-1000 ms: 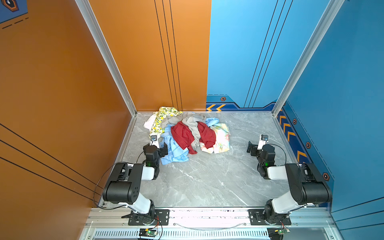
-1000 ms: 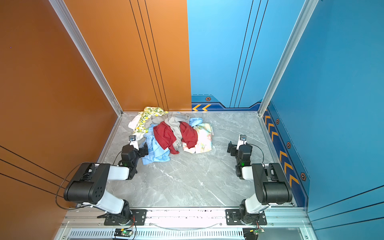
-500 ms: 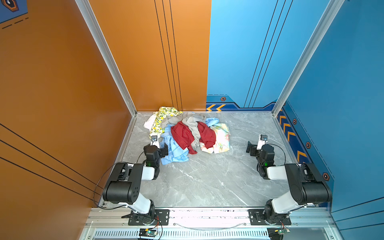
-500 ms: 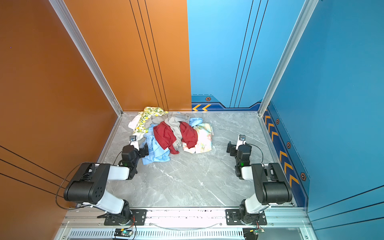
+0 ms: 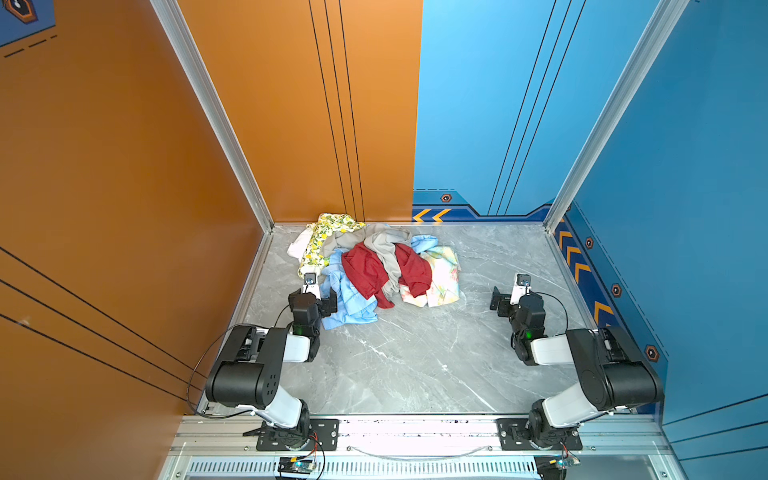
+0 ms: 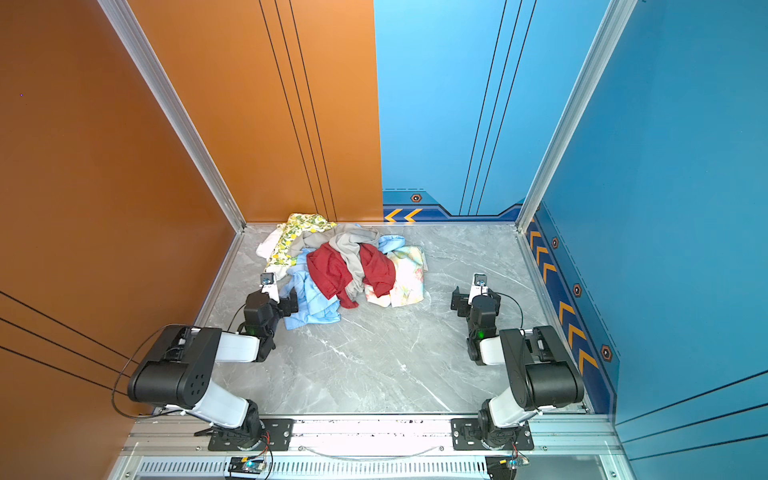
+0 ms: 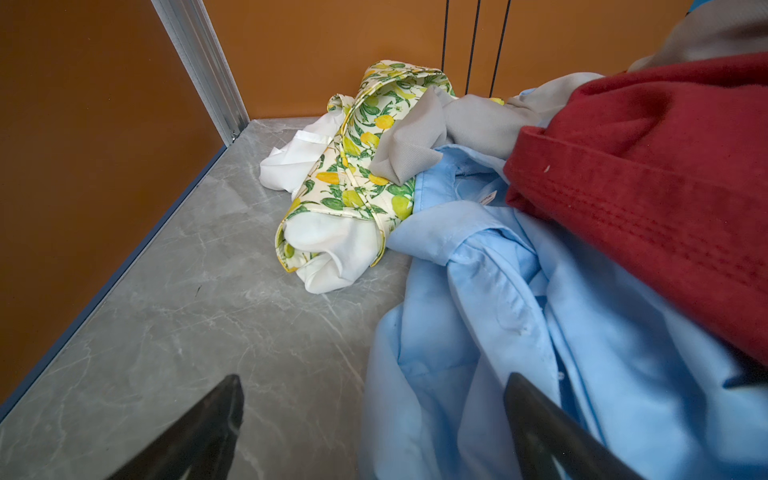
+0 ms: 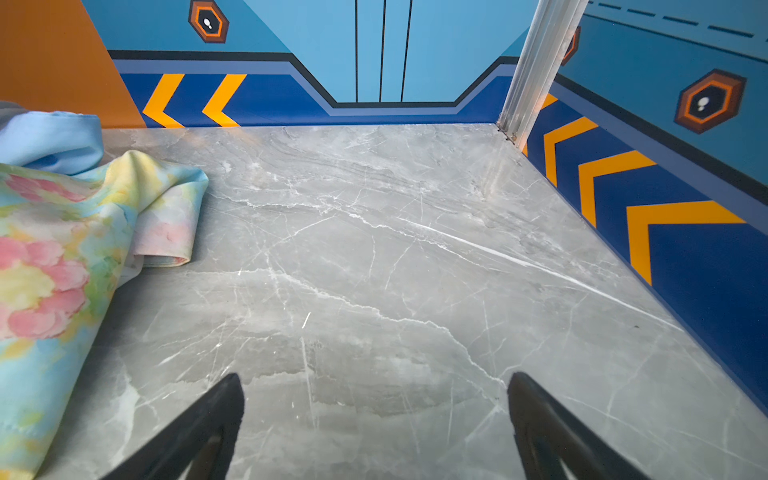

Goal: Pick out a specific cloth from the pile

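We see the light blue shirt at the pile's seven o'clock edge, partly under the dark red garment. At the shirt's nine o'clock, our left gripper gapes wide and grips nothing. At the pile's three o'clock, well apart, our right gripper is equally wide and empty.

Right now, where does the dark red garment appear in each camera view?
A top view: dark red garment lies over the light blue cloth.
A top view: dark red garment, same spot.
Left wrist: close by, on the light blue cloth.
Right wrist: not in it.
Shared landmark: the grey garment crossing it.
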